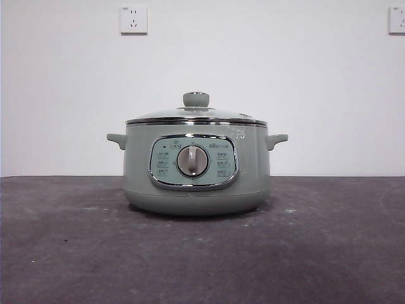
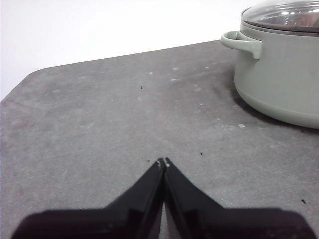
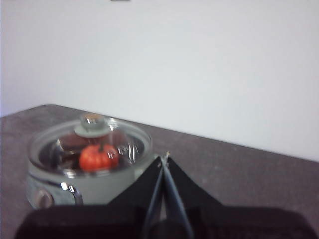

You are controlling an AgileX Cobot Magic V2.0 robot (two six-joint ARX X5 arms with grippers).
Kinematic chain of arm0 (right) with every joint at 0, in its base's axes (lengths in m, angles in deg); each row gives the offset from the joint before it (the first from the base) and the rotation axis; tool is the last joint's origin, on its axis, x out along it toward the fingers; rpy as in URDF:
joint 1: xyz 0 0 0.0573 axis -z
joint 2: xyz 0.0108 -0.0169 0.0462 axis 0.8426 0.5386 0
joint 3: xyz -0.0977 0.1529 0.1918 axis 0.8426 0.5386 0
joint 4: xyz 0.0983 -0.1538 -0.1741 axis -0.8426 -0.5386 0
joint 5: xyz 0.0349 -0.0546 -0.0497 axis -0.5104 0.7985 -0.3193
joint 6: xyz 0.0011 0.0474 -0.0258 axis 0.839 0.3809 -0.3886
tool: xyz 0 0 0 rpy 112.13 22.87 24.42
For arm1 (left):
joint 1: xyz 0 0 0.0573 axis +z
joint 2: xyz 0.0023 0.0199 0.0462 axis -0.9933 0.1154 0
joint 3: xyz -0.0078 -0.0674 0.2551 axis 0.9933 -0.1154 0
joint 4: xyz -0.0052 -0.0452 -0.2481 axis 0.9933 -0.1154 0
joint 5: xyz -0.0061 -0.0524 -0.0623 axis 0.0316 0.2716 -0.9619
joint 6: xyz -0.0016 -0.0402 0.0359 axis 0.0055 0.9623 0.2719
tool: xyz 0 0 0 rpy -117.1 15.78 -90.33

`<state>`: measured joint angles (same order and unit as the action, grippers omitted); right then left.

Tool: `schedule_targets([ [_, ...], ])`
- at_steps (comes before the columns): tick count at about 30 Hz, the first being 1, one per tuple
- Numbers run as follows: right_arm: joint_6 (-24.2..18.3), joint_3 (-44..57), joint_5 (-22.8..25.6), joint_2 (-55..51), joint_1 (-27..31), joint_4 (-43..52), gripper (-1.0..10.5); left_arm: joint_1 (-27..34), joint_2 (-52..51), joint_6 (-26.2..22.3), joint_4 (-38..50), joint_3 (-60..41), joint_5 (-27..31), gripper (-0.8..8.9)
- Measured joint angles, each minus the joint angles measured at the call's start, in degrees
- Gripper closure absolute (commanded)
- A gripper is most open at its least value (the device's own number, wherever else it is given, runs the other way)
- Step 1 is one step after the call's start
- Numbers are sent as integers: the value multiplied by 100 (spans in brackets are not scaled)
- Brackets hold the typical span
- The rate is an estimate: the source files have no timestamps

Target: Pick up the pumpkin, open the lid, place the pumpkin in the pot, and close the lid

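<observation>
We see the orange ribbed pumpkin (image 3: 98,157) inside the sage-green pot (image 1: 196,183), glass lid (image 1: 196,114) on; both our grippers, left (image 2: 163,161) and right (image 3: 163,157), are pinched closed, empty, raised clear of the pot.

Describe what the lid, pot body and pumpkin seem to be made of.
Lid: clear glass, apparently; the pumpkin shows through it, chrome-look rim.
Pot: smooth sage-green shell with soft sheen, coated metal or plastic; can't tell which.
Pumpkin: glossy orange, probably plastic; blurred.

Sage-green pot (image 1: 196,187) on dark table (image 1: 63,253), lid (image 1: 196,114) closed on top
</observation>
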<state>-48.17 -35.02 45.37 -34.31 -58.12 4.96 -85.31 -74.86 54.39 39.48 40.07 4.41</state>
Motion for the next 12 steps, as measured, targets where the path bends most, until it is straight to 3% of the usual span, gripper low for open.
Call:
schedule_targets([
  [6, 13, 1381, 166, -693, 35, 444, 946, 0, 0, 0, 0, 0, 0, 817],
  [12, 57, 2002, 415, -1091, 35, 439, 946, 0, 0, 0, 0, 0, 0, 817],
])
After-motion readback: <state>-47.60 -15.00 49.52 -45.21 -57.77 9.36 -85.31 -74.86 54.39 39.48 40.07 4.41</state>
